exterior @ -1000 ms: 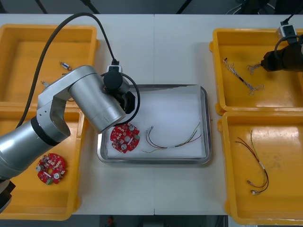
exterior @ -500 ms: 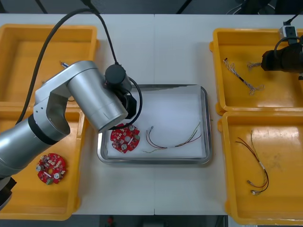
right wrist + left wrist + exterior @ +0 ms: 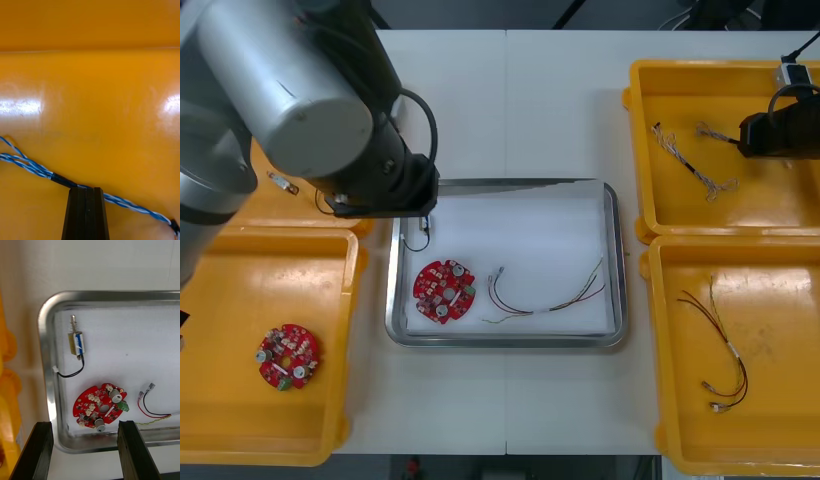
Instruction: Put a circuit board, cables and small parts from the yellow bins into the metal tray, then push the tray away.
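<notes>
Currently about two-thirds done, by my reading.

Nearest you: the near left bin (image 3: 240, 290) holds a spare board (image 3: 288, 357). The near right bin (image 3: 780, 300) holds a spare cable (image 3: 725, 340) with red and dark strands. Neither looks needed for now.

Middle: the tray (image 3: 617, 260) sits on the tabletop (image 3: 510, 100) between the bins, white inside.
- board (image 3: 444, 292) at its near left
- red-yellow cable (image 3: 550, 307) just beside the board, running toward the right wall
- part (image 3: 76, 343) in the far left corner, its black lead trailing to the left wall

So you have one board, one cable and one part in.

The left end effector (image 3: 84, 423) hangs above the tray's far left corner. Its fingers are spread with nothing between them. I read that as a drop completed.

Far side: the far left bin (image 3: 300, 210) has more parts (image 3: 280, 181) on its floor. In the far right bin (image 3: 780, 190), the right end effector (image 3: 86, 188) sits low over the floor. Its fingers are pressed together, pinching the blue-white cable (image 3: 62, 180) at the tips. The cable runs out to both sides. A second twisted cable (image 3: 695, 172) lies loose, apart from it.

Left for you:
- lift the pinched cable clear of the bin
- carry it to the tray and release it
- push the tray away

The tray sits level with the bins, so I judge the push not yet done.
</notes>
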`<control>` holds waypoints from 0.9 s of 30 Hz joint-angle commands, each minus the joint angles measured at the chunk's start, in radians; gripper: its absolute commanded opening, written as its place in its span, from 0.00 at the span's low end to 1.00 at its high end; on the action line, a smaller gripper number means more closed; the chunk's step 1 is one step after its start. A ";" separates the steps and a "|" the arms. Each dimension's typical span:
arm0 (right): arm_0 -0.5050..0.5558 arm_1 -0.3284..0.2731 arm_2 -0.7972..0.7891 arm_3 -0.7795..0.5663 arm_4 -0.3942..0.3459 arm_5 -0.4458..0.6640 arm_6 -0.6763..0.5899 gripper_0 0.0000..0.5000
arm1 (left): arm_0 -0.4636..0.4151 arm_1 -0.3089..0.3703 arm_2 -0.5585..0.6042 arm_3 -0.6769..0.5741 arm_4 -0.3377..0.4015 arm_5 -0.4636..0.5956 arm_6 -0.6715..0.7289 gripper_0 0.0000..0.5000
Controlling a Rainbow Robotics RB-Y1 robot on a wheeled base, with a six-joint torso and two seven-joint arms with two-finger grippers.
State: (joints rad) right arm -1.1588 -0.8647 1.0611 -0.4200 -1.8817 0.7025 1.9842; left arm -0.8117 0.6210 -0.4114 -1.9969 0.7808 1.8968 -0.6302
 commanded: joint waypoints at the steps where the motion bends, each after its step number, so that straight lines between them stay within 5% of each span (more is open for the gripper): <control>1: 0.005 -0.100 -0.090 -0.056 0.093 0.098 -0.010 0.00 | -0.078 0.118 0.106 0.021 0.118 0.021 0.027 1.00; 9: 0.005 -0.174 -0.148 -0.123 0.167 0.255 -0.010 0.00 | -0.132 0.212 0.178 0.165 0.219 0.023 0.035 1.00; 18: 0.014 -0.177 -0.150 -0.141 0.167 0.325 -0.010 0.01 | -0.201 0.233 0.241 0.405 0.158 0.023 0.037 1.00; 20: 0.022 -0.175 -0.148 -0.152 0.167 0.327 -0.010 0.11 | -0.213 0.240 0.247 0.449 0.120 0.023 0.033 1.00; 24: 0.044 -0.175 -0.148 -0.189 0.187 0.324 0.005 0.88 | -0.224 0.270 0.246 0.558 0.101 -0.035 0.004 1.00; 25: 0.047 -0.175 -0.148 -0.201 0.205 0.325 0.012 0.99 | -0.224 0.282 0.246 0.584 0.104 -0.058 -0.028 1.00; 27: 0.048 -0.175 -0.150 -0.220 0.242 0.334 0.021 1.00 | -0.224 0.298 0.244 0.624 0.109 -0.088 -0.086 1.00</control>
State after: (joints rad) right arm -1.1207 -0.9993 0.9320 -0.6079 -1.6799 1.0225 1.9850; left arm -0.9849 0.8442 -0.1953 -1.4111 0.8936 1.8499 -0.6315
